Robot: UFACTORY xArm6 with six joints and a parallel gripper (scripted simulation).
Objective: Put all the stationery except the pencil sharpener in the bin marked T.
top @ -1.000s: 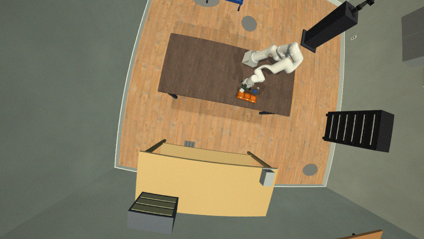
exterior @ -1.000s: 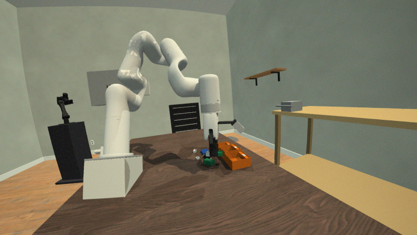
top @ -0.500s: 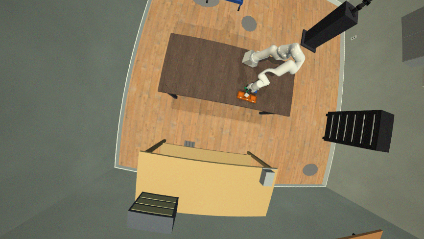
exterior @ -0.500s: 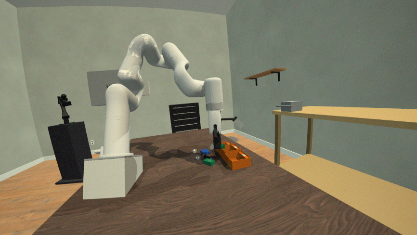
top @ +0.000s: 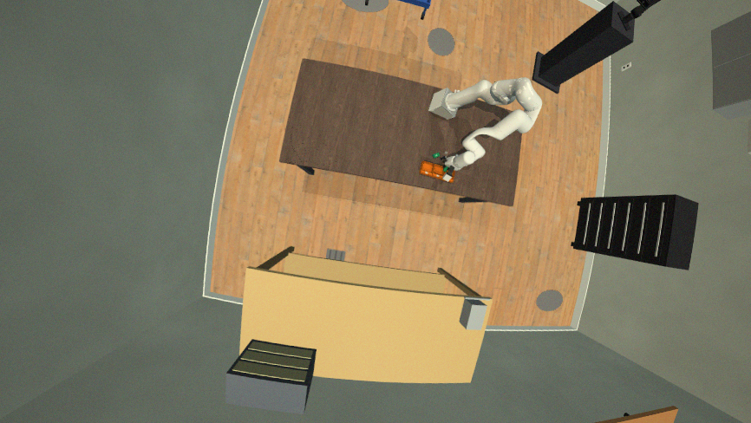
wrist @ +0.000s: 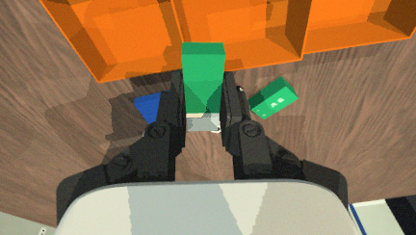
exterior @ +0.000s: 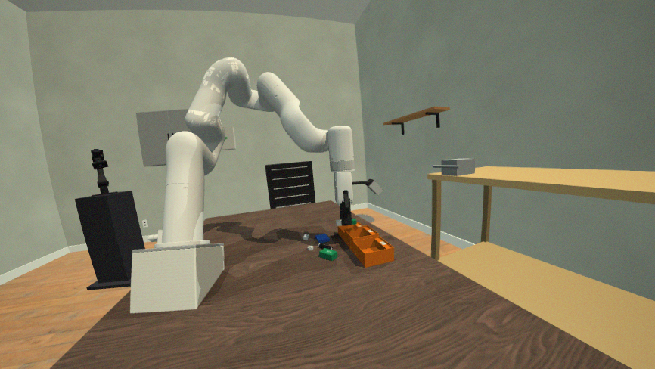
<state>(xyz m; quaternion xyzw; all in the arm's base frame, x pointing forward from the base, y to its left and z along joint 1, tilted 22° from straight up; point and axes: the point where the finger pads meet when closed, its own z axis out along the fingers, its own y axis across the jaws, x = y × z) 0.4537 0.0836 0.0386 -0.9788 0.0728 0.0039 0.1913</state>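
Note:
My gripper (wrist: pixel 202 88) (exterior: pixel 345 216) (top: pixel 447 168) is shut on a green block with a pale grey end (wrist: pixel 203 62). It hangs just above the table at the edge of a row of orange bins (wrist: pixel 120 34) (exterior: pixel 372 256) (top: pixel 429 169). In the wrist view the block's tip reaches over the rim between two bin compartments. I cannot read any bin letter. A second green box (wrist: pixel 273 98) (exterior: pixel 327 254) lies on the table right of the fingers. A flat blue piece (wrist: pixel 148 106) (exterior: pixel 322 237) lies to the left, partly hidden by a finger.
A short black cylinder (exterior: pixel 324 246), a small white piece (exterior: pixel 310 247) and a small pale nut (exterior: pixel 305 237) lie on the table (exterior: pixel 284 311) near the bins. The arm's base (exterior: pixel 176 274) stands at the table's left side. A tan shelf unit (exterior: pixel 550 183) stands off to the right.

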